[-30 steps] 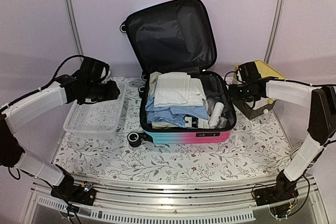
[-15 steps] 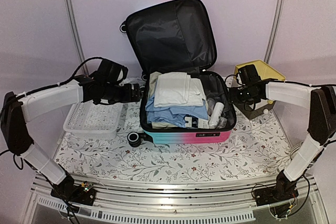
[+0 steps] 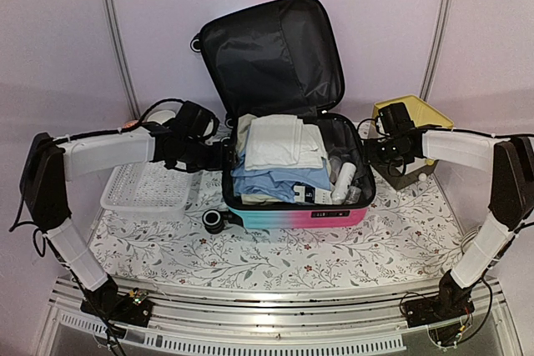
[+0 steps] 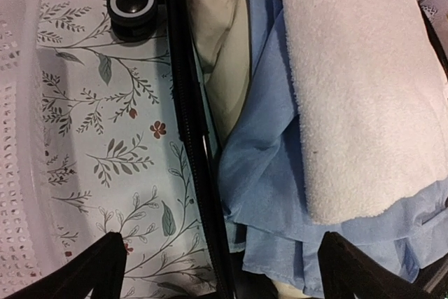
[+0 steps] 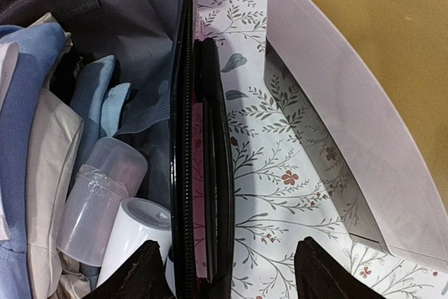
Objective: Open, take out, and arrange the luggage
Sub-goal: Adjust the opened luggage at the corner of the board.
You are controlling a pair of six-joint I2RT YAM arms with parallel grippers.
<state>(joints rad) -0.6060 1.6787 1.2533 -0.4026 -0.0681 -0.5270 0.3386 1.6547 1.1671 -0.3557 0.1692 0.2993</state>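
Towel (image 4: 364,96) atop blue cloth (image 4: 262,173) in luggage (image 4: 190,138)

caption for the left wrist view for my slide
Open left gripper above the luggage rim; inside, a white towel lies on blue clothes; basket at left.

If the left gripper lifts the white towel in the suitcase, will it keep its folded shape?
The white towel looks soft and fluffy, so it would probably sag and unfold. It lies on the blue garment, which might drag along.
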